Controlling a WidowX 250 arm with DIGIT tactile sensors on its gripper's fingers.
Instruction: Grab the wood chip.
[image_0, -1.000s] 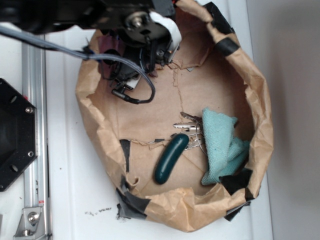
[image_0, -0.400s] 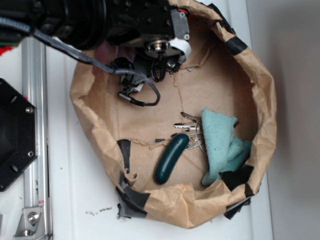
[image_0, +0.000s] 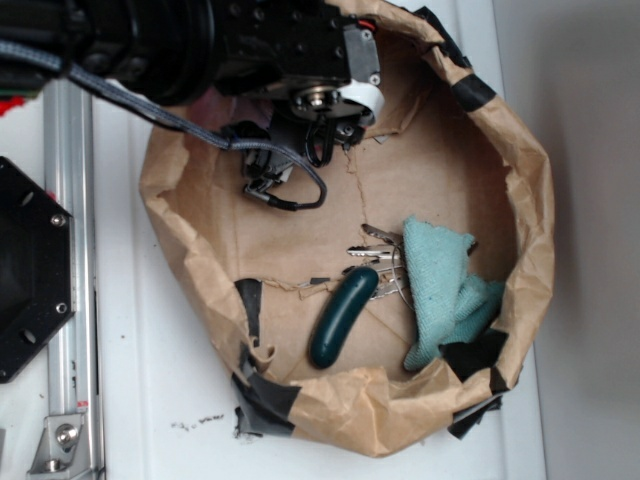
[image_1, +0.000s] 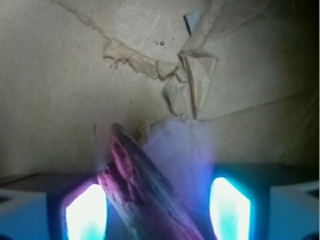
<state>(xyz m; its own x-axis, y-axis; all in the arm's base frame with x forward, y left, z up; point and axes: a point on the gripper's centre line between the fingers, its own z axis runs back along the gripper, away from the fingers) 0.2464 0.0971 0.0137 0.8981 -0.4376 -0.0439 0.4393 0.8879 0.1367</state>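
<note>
Over the last second the arm has swung in over the upper left of the paper-lined basket (image_0: 520, 180) and dropped toward its floor; since 0.4 s ago it has barely shifted, only its cable loop hanging a touch lower, so the descent looks finished. The wrist view shows why that matters: the wood chip (image_1: 142, 187), a rough streaky sliver with a jagged tip, lies tilted between the 2 glowing fingers (image_1: 86, 212) of the gripper (image_1: 157, 212), its far tip by the left one and its near end slanting down towards the right. The jaws stand apart, not yet closed on anything. From the exterior view the chip itself is hidden under the arm. The dark green oblong (image_0: 342, 317), the keys (image_0: 378, 252) and the teal cloth (image_0: 445, 290) sit well apart at the lower right, out of the way. By my judgement the approach is done and closing is the step in hand; the chip's slant could make it twist as the fingers meet it.
</note>
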